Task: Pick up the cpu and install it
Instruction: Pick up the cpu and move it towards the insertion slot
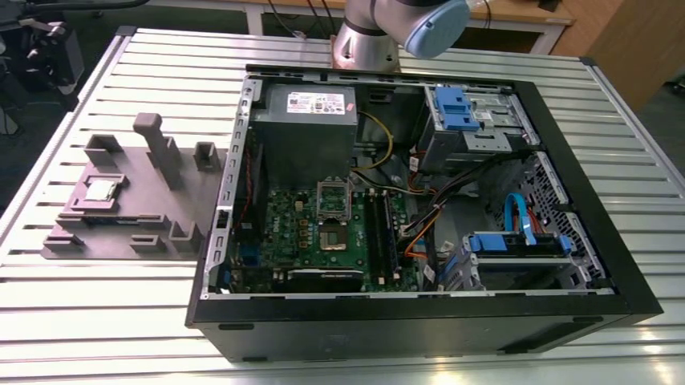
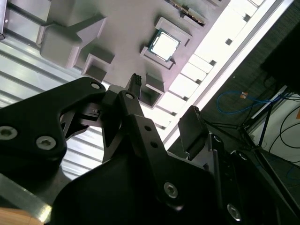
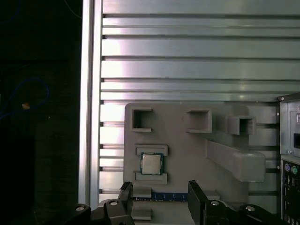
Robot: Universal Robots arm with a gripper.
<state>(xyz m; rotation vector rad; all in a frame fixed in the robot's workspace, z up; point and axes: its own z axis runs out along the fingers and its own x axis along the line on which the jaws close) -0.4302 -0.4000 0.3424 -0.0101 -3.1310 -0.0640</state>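
The cpu [image 1: 102, 190] is a small silver square chip lying flat in a recess of the mauve-grey tray [image 1: 128, 216], at the exterior view's left, outside the computer case. Both wrist views show the cpu [image 3: 151, 163] [image 2: 165, 45] on the tray [image 3: 187, 150] [image 2: 126, 28]. My gripper [image 3: 160, 193] [image 2: 164, 101] hovers over the tray, apart from the chip, open with nothing between its black fingers. On the green motherboard inside the case sits the metal socket frame [image 1: 334, 199] with its dark centre.
The open black computer case [image 1: 599, 200] takes up the middle of the slatted metal table [image 1: 86, 321]. Inside are a grey power-supply box [image 1: 310, 108], blue drive cages [image 1: 460, 108] and loose cables [image 1: 428, 216]. Tall blocks [image 1: 160, 152] rise from the tray. The table edge [image 3: 89, 93] runs beside it.
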